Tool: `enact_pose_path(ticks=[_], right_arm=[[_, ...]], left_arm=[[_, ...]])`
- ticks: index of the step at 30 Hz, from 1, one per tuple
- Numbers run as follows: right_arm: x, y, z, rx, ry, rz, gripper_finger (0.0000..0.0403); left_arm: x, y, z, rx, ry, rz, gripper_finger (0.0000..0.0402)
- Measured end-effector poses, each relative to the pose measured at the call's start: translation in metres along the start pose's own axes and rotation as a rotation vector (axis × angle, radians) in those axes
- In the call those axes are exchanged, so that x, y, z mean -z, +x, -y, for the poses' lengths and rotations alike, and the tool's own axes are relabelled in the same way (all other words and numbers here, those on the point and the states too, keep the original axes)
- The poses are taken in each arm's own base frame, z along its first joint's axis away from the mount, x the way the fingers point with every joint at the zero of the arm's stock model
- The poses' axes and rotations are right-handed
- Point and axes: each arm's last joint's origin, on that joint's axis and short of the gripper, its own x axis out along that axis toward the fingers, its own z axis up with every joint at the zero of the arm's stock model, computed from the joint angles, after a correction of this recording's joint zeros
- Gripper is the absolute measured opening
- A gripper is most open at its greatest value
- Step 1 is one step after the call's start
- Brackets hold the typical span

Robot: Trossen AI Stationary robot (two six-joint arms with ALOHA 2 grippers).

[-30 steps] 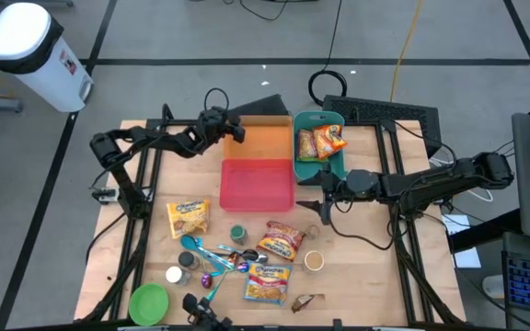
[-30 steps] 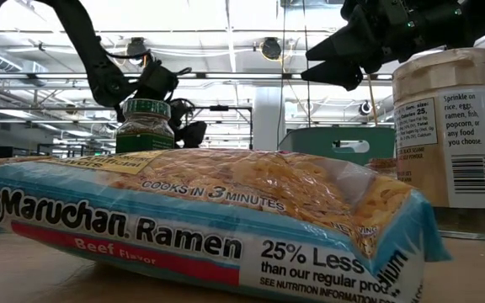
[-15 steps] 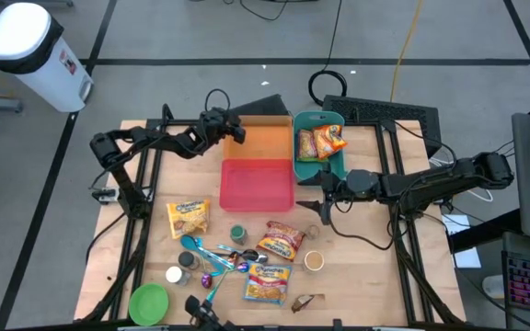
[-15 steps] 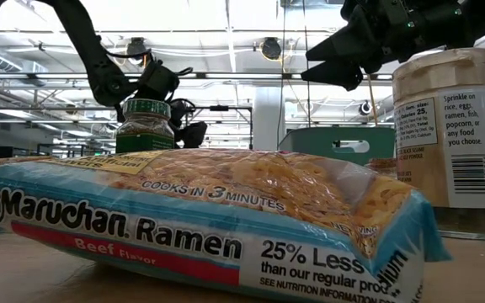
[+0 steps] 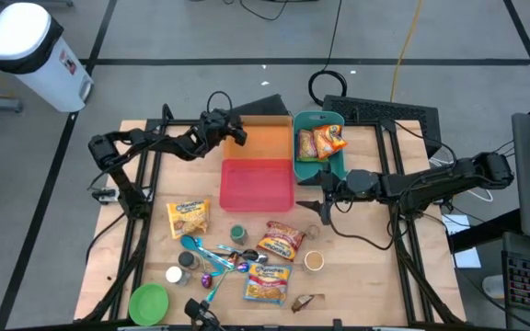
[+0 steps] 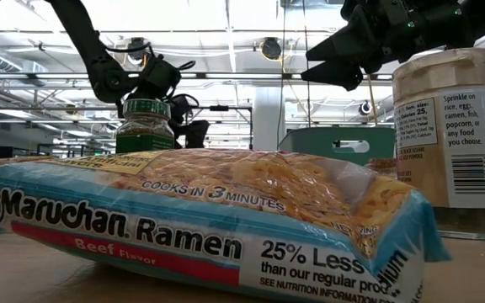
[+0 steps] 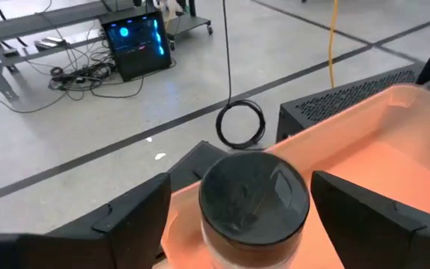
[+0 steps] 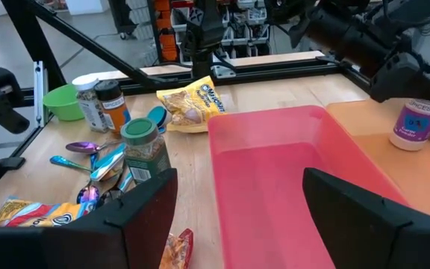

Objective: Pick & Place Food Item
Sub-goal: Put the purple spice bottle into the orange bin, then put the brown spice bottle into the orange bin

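Left gripper (image 7: pixel 234 213) stands released around a spice jar (image 7: pixel 254 205) in the orange bin (image 5: pixel 267 140); right gripper (image 5: pixel 313 210), fingers apart and empty, waits beside the red bin (image 5: pixel 258 185).

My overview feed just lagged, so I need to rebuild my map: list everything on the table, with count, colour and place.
Plastic bin: one, red, table centre.
Plastic bin: one, orange, behind the red one.
Plastic bin: one, teal, right of the orange one, holding snack packets.
Clear spice jar with dark lid: one, standing in the orange bin.
Ramen packets: three, yellow and orange, front half of the table.
Green-lidded jar: one, front of the red bin.
Bowl: one, green, front left corner.
Spoons: several, metallic, front centre.
Left pincer: open around the spice jar.
Right pincer: open, at the red bin's right front corner.
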Motion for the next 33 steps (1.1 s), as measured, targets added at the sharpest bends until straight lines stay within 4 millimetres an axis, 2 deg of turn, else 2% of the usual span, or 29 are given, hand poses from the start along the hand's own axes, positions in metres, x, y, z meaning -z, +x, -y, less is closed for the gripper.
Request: enact_pose_path(ticks=[7, 10, 18, 22, 25, 27, 33], right_arm=[[0.0, 0.0, 0.0, -0.002, 0.0, -0.001, 0.0279], [0.0, 0.0, 0.0, -0.003, 0.003, -0.001, 0.0279], [0.0, 0.0, 0.0, -0.002, 0.015, -0.005, 0.0279], [0.008, 0.003, -0.002, 0.002, 0.132, -0.07, 0.0279], [0.017, 0.008, -0.013, -0.034, 0.123, -0.126, 0.0279], [0.014, 0.014, -0.024, -0.072, 0.079, -0.141, 0.0279], [0.008, 0.034, -0.05, -0.107, 0.008, -0.308, 0.0279]], left_arm=[[-0.008, -0.007, 0.001, 0.008, 0.009, 0.016, 0.034], [-0.02, -0.017, 0.003, 0.024, 0.005, 0.065, 0.034], [-0.06, -0.067, 0.013, 0.112, -0.006, 0.178, 0.0341], [-0.073, -0.095, 0.023, 0.222, -0.007, 0.225, 0.0337], [-0.079, -0.109, 0.031, 0.303, 0.004, 0.259, 0.0339], [-0.08, -0.116, 0.036, 0.339, 0.017, 0.271, 0.0341], [-0.078, -0.124, 0.047, 0.432, 0.034, 0.268, 0.0336]])
